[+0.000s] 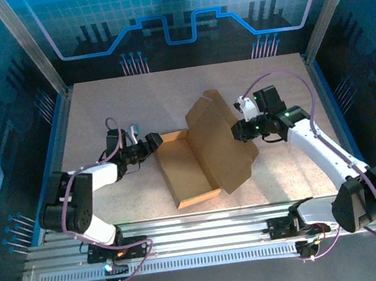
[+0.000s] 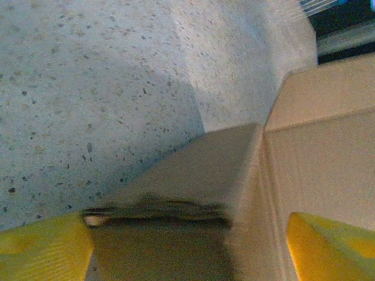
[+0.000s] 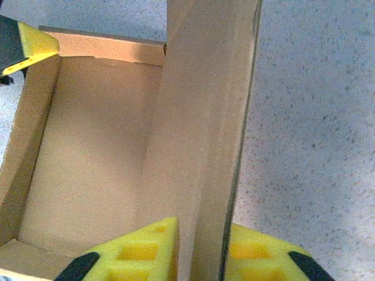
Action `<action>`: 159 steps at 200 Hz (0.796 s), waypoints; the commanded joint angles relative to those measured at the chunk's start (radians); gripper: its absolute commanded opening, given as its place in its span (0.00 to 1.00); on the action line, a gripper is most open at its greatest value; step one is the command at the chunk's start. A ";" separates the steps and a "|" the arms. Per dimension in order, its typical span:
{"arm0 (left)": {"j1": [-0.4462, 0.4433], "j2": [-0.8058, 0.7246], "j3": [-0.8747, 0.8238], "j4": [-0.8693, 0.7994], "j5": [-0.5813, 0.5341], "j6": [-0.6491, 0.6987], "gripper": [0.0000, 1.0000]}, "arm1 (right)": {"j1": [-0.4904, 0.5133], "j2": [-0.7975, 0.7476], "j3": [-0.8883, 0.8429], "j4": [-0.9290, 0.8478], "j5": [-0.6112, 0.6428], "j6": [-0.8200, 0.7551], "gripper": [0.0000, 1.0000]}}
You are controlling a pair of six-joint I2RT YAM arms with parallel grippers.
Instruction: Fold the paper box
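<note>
Right hand [image 3: 202, 249] clamped on paper box [image 1: 186, 172] lid, left hand [image 2: 187, 246] low, spread apart astride its side wall

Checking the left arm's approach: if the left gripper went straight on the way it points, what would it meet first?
The paper box: its side wall stands inside the open left gripper, so that wall's edge likely comes first; depth is unclear.

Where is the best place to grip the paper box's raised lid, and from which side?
Pinch the free edge of the lid from the right. This panel stands tilted up and thin, so both faces can be clamped, as the right end effector shows.
</note>
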 commanded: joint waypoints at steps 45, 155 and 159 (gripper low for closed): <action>0.023 -0.119 0.238 -0.339 0.000 0.378 0.95 | 0.092 0.063 0.181 -0.128 0.124 -0.184 0.12; 0.024 0.162 0.528 -0.361 0.364 0.651 0.90 | 0.122 0.133 0.267 -0.110 0.043 -0.317 0.07; 0.023 0.173 0.541 -0.363 0.383 0.653 0.89 | 0.123 0.134 0.267 -0.108 0.042 -0.317 0.07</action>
